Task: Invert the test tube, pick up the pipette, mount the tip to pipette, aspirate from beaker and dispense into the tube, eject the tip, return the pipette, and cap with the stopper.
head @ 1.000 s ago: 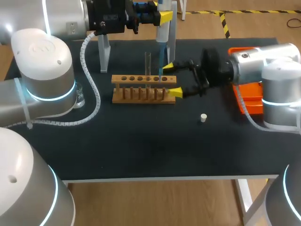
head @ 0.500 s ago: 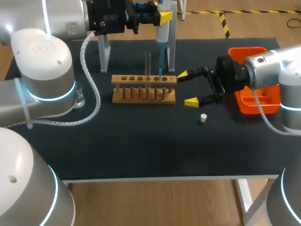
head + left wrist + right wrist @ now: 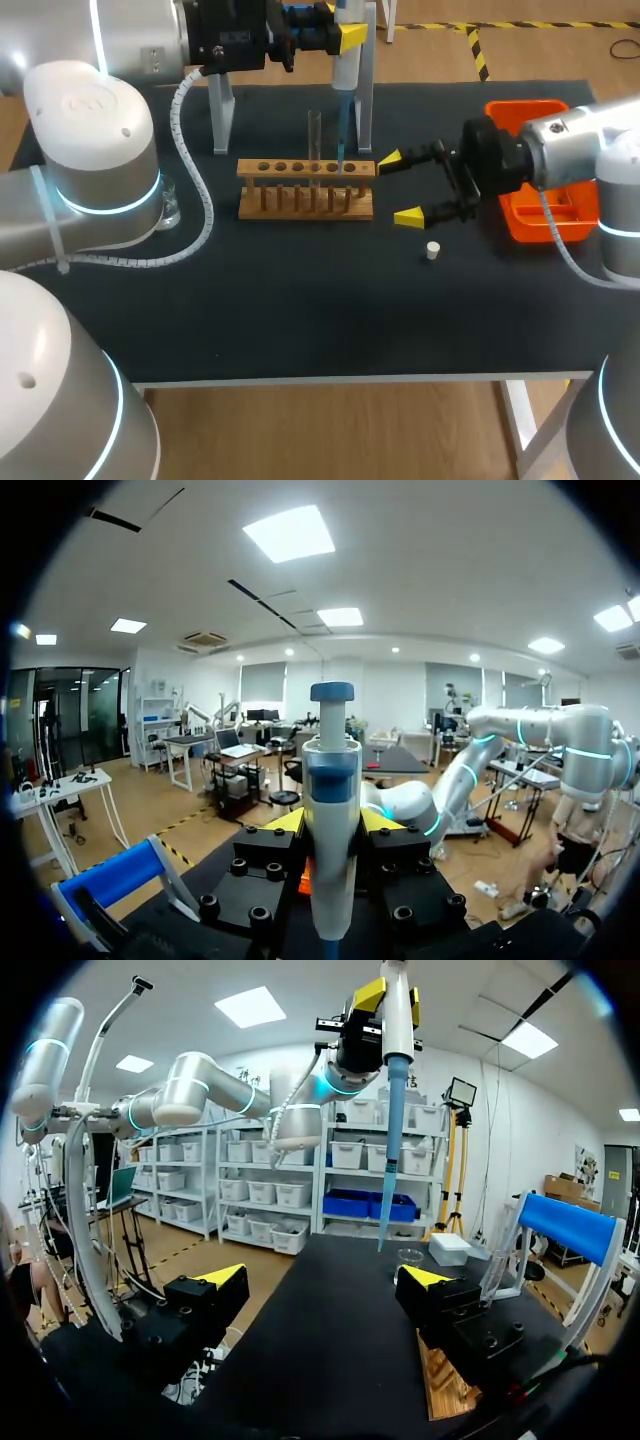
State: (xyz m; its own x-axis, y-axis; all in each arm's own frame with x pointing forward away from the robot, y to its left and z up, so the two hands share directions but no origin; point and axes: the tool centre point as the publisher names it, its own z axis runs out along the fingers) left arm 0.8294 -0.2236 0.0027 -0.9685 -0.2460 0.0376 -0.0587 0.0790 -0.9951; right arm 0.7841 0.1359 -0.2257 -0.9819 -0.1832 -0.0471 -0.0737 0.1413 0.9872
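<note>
Found pipette (image 3: 346,72) clamped upright in left gripper (image 3: 345,38), tip pointing down just beside upright test tube (image 3: 314,135) in rack (image 3: 300,168), toward right arm's side. Noted right gripper (image 3: 398,188) released, stopper (image 3: 432,250) near it.

Head view: fixed high behind the robot, tilted down on the table (image 3: 300,320); takes in the whole top.
Left wrist view: right behind the pipette (image 3: 331,810), very near, facing level out past it.
Right wrist view: low over the table, facing level across it.
Shared: the pipette in all three; the rack (image 3: 305,190) in head and right wrist views.
</note>
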